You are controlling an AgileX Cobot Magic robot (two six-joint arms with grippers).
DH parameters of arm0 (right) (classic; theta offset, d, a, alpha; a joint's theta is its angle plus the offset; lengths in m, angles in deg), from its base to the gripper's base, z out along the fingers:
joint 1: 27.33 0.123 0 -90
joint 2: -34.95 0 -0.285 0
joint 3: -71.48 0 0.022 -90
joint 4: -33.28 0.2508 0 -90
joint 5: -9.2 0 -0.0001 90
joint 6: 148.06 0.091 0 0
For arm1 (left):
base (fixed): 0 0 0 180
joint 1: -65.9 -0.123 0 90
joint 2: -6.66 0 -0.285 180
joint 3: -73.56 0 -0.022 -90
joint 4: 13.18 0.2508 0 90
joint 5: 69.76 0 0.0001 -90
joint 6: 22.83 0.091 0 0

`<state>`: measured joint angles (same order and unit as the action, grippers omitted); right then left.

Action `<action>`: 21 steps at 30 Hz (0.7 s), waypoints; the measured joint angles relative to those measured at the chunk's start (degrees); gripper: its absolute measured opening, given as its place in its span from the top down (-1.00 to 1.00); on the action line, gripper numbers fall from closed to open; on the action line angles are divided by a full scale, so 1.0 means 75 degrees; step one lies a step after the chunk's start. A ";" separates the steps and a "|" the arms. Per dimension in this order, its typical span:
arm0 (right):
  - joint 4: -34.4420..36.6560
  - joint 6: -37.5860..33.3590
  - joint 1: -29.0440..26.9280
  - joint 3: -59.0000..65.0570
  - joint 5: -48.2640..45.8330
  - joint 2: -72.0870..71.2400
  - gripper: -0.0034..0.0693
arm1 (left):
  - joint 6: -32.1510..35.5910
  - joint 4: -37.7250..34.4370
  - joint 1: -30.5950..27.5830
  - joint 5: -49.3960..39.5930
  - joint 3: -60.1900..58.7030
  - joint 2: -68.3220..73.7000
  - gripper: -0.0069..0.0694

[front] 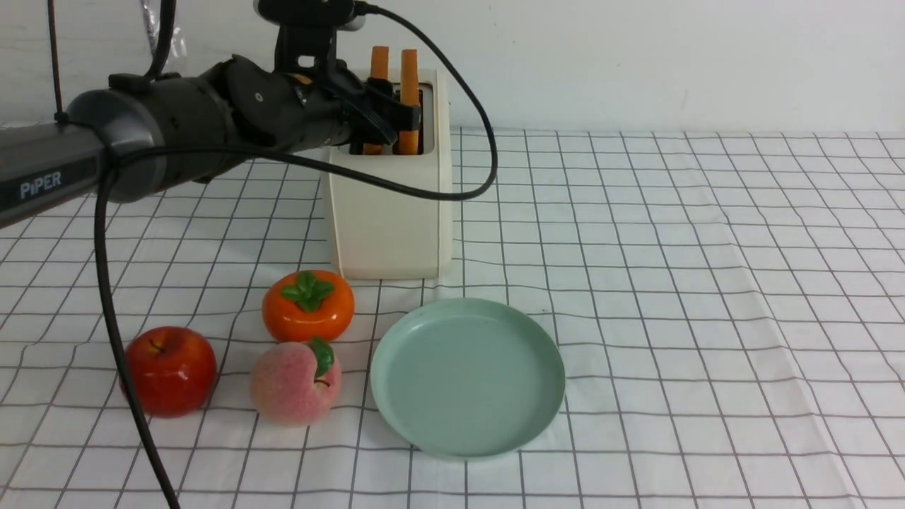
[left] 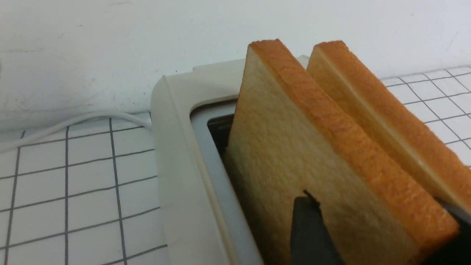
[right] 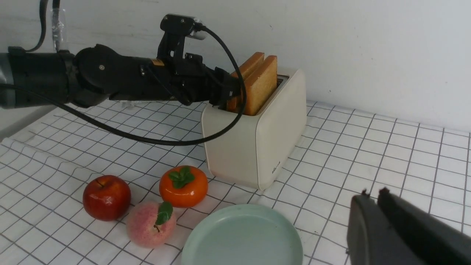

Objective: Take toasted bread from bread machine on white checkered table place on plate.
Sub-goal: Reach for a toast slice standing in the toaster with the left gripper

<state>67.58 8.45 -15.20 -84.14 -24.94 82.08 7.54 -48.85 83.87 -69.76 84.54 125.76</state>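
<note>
While I watch the front view, the black left arm (front: 162, 127) reaches in nearly level from 9 o'clock. Its left gripper (front: 392, 116) sits over the top of the boxy cream-white plastic bread machine (front: 389, 219). The toasted bread (front: 409, 78), two square golden-tan slices with orange-brown crusts, stands upright in the slots, side by side. That toaster stands on the white checkered table (front: 707, 283), which is covered in wrinkled cloth. At 5 o'clock from it lies the round pale mint-green plate (front: 466, 378). A glossy orange persimmon (front: 308, 305) sits at the plate's 10 o'clock. A pink peach (front: 295, 382) sits just beside its rim at 9 o'clock, and a red apple (front: 170, 369) lies farther out the same way. A black cable (front: 396, 189) sags from the wrist across the toaster's front face.

On the left wrist camera I see the dark fingers (left: 307, 235) spread to either side of the nearer slice. One lies over its pale face, and the other only just shows behind its crust, before the second slice. Whether they press the bread I cannot tell. A white cord (left: 73, 123) trails over the cloth beside the toaster.

On the right wrist camera the right gripper (right: 373, 193) hangs above the cloth, well apart from the toaster. Its dark fingers are pressed together with only a thin seam between them.
</note>
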 joint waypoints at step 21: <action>0.0000 0.0000 0.0000 0.0000 -0.0132 0.0000 0.76 | -0.0191 -0.0034 0.0007 0.0904 0.0010 0.0111 0.62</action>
<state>67.58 8.45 -15.20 -84.14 -25.93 82.08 6.10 -49.10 83.93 -62.98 84.61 126.59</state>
